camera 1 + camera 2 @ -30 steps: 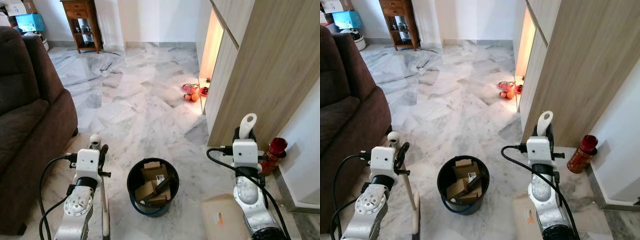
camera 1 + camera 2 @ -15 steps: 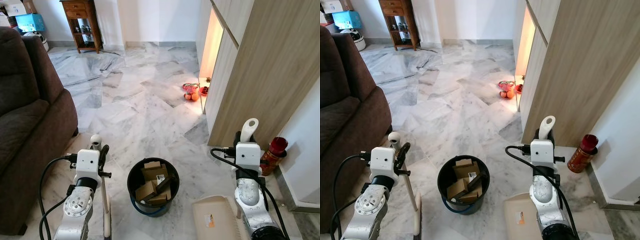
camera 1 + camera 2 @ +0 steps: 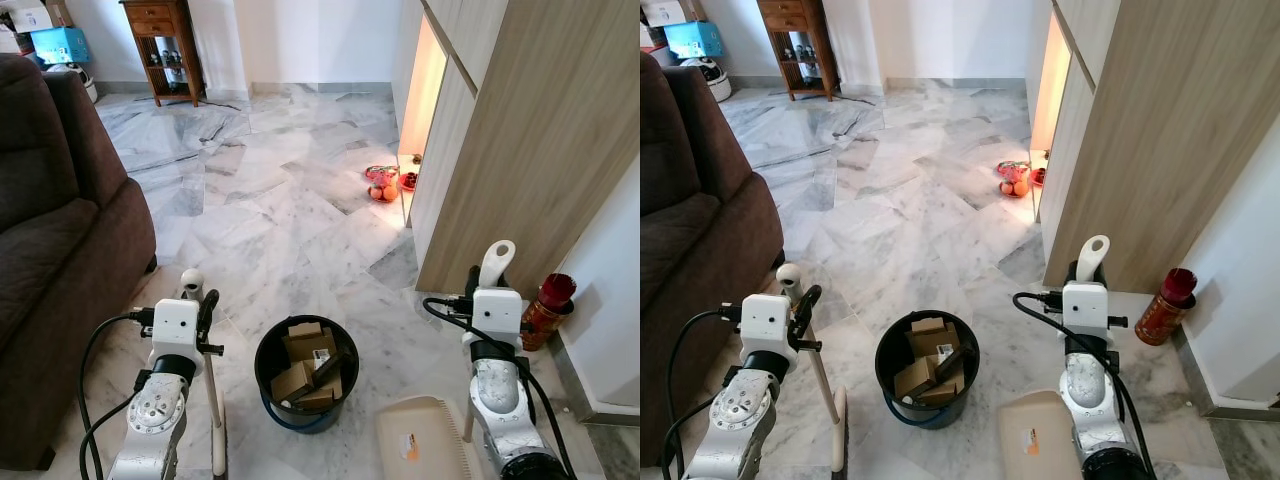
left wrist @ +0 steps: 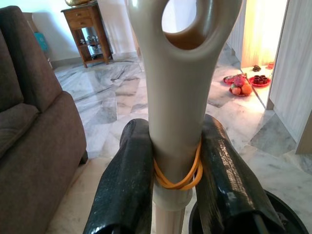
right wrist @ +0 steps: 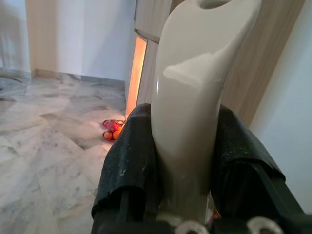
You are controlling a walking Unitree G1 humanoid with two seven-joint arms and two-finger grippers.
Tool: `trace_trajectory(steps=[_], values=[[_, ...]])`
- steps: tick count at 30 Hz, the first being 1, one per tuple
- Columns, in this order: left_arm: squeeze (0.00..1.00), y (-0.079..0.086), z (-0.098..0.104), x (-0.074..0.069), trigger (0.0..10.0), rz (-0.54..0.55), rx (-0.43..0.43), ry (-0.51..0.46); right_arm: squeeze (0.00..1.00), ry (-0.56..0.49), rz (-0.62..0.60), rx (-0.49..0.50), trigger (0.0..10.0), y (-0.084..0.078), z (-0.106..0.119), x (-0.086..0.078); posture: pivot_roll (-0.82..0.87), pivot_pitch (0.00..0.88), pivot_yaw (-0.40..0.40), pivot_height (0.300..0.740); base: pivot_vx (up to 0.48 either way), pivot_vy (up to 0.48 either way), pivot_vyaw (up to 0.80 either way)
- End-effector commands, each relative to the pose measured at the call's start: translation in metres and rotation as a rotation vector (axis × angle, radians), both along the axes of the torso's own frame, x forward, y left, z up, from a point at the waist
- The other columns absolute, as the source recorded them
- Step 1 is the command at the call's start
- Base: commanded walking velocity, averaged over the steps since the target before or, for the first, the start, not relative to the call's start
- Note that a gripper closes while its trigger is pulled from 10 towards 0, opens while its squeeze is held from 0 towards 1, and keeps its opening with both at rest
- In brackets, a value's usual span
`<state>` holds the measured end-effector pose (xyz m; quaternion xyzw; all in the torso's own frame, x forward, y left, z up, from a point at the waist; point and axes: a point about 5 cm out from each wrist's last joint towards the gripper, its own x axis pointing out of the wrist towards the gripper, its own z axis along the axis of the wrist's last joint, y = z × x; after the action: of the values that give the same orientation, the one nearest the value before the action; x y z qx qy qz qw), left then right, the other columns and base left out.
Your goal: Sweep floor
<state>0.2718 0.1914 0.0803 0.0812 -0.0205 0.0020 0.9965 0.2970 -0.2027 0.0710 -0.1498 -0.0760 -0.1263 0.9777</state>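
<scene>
A round black plastic bucket (image 3: 305,375) stands on the white marble floor (image 3: 270,200), between the two arms, with brown cardboard boxes (image 3: 305,362) inside it. To its left rises the cream plastic broom handle (image 3: 190,283), clamped in the left tool (image 3: 198,310). To its right, the beige plastic dustpan (image 3: 425,445) lies on the floor below the right tool (image 3: 488,282). A dark brown fabric sofa (image 3: 55,250) sits far left. The tall wooden cabinet (image 3: 520,140) stands right, with a red cylindrical can (image 3: 545,310) beside its base. A brown wooden side table (image 3: 165,45) stands at the far wall.

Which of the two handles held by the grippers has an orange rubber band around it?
The broom handle in the left gripper: an orange rubber band circles it between the fingers. The dustpan handle in the right gripper is bare.
</scene>
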Motion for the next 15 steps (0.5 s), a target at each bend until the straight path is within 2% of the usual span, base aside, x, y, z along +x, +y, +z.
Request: trace_trajectory(steps=[1,13,15], values=[[0.0,0.0006,0.0101,0.0027,10.0,-0.009,0.017,-0.05,0.0,-0.036,0.02,-0.005,10.0,0.0023,0.0085,0.0059,0.15,0.0,0.039,0.74,0.0,0.0,0.0],[0.0,0.0023,0.012,0.0046,10.0,0.003,0.018,-0.058,0.0,-0.036,0.079,-0.017,10.0,0.0085,0.01,0.0086,0.15,0.0,0.033,0.74,0.0,0.0,0.0],[0.0,0.0029,0.0121,0.0043,10.0,0.011,0.018,-0.06,0.0,-0.038,0.079,-0.011,10.0,0.0086,0.01,0.0084,0.16,0.0,0.034,0.74,-0.249,0.0,0.0]])
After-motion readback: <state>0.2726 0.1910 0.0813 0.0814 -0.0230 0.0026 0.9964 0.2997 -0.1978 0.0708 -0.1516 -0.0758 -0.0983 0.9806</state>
